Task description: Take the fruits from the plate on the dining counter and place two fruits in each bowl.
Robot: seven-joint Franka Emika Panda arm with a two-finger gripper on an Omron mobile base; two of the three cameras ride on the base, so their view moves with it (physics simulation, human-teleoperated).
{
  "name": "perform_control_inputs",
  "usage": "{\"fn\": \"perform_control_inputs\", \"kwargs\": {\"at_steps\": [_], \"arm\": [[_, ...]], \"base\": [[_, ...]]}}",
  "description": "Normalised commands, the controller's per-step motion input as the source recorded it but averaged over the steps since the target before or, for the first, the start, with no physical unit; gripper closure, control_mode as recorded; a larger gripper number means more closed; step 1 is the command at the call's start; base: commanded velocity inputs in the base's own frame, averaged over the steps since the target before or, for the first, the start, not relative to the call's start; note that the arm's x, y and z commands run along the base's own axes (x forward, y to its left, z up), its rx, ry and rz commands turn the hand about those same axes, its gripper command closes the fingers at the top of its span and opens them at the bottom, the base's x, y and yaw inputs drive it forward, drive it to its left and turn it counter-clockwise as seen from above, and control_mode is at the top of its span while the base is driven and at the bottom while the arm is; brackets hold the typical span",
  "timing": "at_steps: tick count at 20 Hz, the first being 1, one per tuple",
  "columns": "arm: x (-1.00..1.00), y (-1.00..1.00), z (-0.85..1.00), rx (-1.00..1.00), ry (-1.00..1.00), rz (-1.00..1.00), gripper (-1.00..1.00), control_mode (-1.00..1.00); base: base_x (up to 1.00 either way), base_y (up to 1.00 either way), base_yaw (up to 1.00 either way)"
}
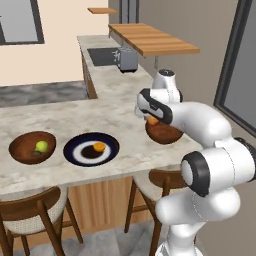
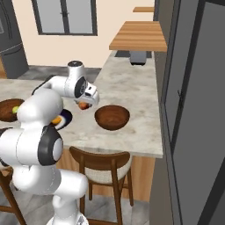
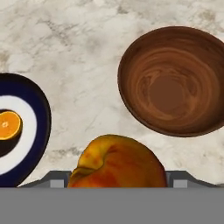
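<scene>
Hand view: pincer (image 3: 117, 181) clamped on red fruit (image 3: 117, 162) over bare counter (image 3: 78, 48) between plate (image 3: 41, 127) rim and bowl (image 3: 173, 81) rim.

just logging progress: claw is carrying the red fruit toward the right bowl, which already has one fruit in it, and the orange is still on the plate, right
Not quite: the right bowl is empty, as the hand view shows bare wood inside. The rest holds: the claw carries the red fruit toward that bowl, and the orange lies on the plate.
</scene>
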Motion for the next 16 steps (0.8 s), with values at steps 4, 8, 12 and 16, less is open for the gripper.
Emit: {"fn": "perform_control_inputs", "kwargs": {"at_steps": [4,8,12,16], "arm": [[0.92,-0.15,-0.11,0.00,0.00,-0.08,1.00,-1.00],[0.53,-0.58,-0.51,0.00,0.00,-0.09,1.00,-1.00],[0.21,-0.69,-0.49,0.00,0.01,-0.06,1.00,-1.00],[0.02,-0.60,-0.58,0.00,0.00,0.00,1.00,-1.00]], "base": [[0.00,0.00,0.00],[0.00,0.00,0.00],[0.00,0.00,0.00],[0.00,0.00,0.00]]}}
